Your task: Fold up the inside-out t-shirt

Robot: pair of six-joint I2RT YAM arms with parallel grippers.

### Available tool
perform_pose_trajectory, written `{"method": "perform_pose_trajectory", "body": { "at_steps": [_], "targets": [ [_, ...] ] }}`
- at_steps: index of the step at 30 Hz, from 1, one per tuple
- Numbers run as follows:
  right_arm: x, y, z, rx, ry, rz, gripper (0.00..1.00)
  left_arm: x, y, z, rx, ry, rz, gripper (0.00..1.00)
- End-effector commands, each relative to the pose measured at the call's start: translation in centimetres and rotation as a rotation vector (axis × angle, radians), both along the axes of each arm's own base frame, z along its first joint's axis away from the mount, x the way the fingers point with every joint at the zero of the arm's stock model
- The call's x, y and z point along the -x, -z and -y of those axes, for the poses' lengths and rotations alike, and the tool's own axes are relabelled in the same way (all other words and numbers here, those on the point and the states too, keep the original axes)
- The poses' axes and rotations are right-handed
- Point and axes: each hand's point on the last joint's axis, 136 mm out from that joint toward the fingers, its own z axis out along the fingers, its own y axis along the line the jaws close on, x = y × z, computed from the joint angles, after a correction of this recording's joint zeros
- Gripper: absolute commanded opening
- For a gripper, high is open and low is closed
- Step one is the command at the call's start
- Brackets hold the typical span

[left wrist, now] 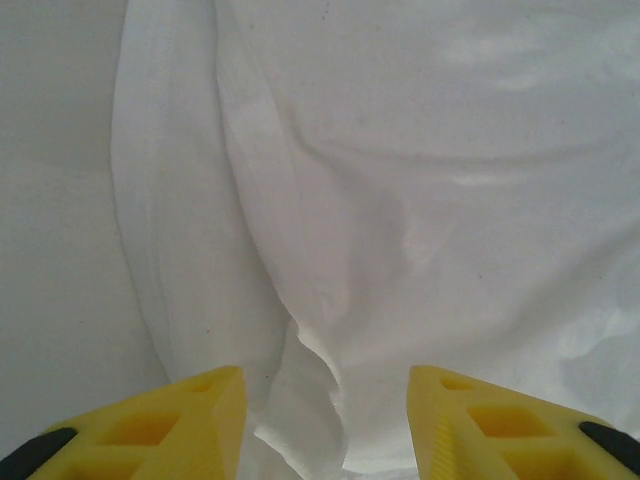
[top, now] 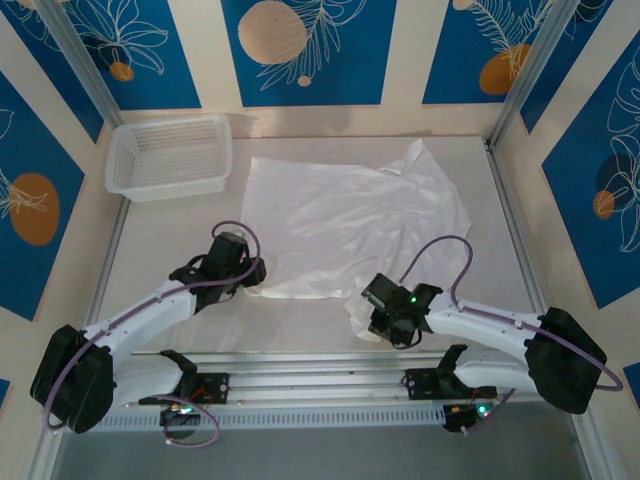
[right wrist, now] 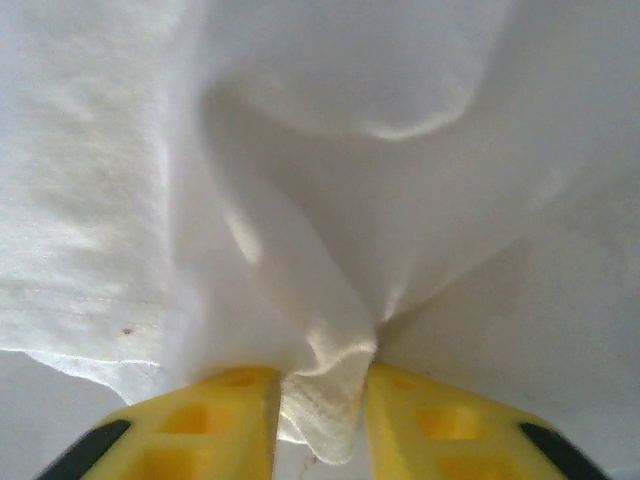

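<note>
Pinches a bunched near-right corner of the inside-out t-shirt (top: 350,215) between the squeezed-in fingers of the right gripper (right wrist: 322,400), and sets the left gripper (left wrist: 325,420) with jaws apart, hovering well above a raised fold at the near-left hem without yet clamping it. Finds the rest of the white cloth spread over the table (top: 160,235) straight ahead of both claws, reaching toward the back wall, with the near hem running left to right between them and a rumpled peak at the far right. Probably calls for closing the left jaws on that fold next, with the right arm already holding its corner and the left still above its own.
</note>
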Motion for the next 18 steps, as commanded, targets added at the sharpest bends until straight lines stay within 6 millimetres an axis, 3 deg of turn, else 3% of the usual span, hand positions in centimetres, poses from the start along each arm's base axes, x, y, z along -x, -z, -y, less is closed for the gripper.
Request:
{"method": "perform_pose_trajectory", "body": {
  "at_steps": [1, 5, 12, 15, 18],
  "targets": [
    [-0.3, 0.2, 0.0, 0.008, -0.015, 0.003, 0.16, 0.5, 0.4, 0.2, 0.006, 0.008, -0.025, 0.46],
    [-0.8, -1.1, 0.1, 0.009, -0.017, 0.035, 0.0, 1.6, 1.2, -0.8, -0.014, -0.02, -0.063, 0.46],
    [-2.8, -7.5, 2.6, 0.018, 0.043, 0.243, 0.0, 3.6, 2.3, -3.6, -0.109, -0.097, -0.137, 0.42],
    [-4.0, -9.6, 3.2, -0.018, 0.069, 0.325, 0.0, 3.4, 2.3, -1.7, -0.063, -0.005, -0.141, 0.37],
    [-4.6, -10.2, 3.1, -0.038, 0.066, 0.346, 0.0, 3.2, 2.1, 0.1, -0.074, 0.084, -0.149, 0.37]
  ]
}}
